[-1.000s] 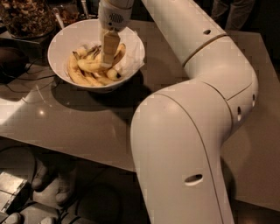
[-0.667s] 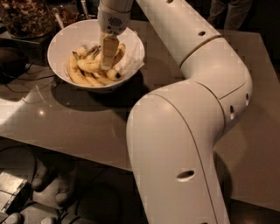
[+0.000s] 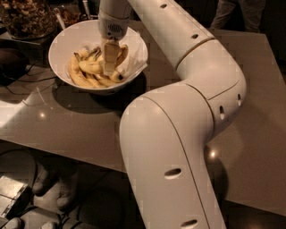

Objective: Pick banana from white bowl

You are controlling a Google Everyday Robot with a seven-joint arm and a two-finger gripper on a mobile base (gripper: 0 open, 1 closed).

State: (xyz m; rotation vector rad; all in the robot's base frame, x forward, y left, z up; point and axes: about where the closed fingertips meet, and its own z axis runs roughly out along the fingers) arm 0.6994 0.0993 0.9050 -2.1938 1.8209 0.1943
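The white bowl (image 3: 67,40) stands at the back left of the table and holds a bunch of yellow bananas (image 3: 87,67). My gripper (image 3: 110,67) points straight down into the bowl and reaches in among the bananas at the bunch's right side. It touches or nearly touches the fruit. The gripper hides part of the bunch. The white arm (image 3: 187,71) arches over from the front right of the view.
A dark glass jar of nuts (image 3: 27,18) stands behind the bowl at the far left. Dark cables (image 3: 18,80) lie left of the bowl. The brown table (image 3: 80,120) has its front edge running diagonally. A person's legs (image 3: 237,13) stand at the back right.
The arm's elbow has swung slightly left and farther from the camera. The gripper stays down in the bowl among the bananas, perhaps a little lower.
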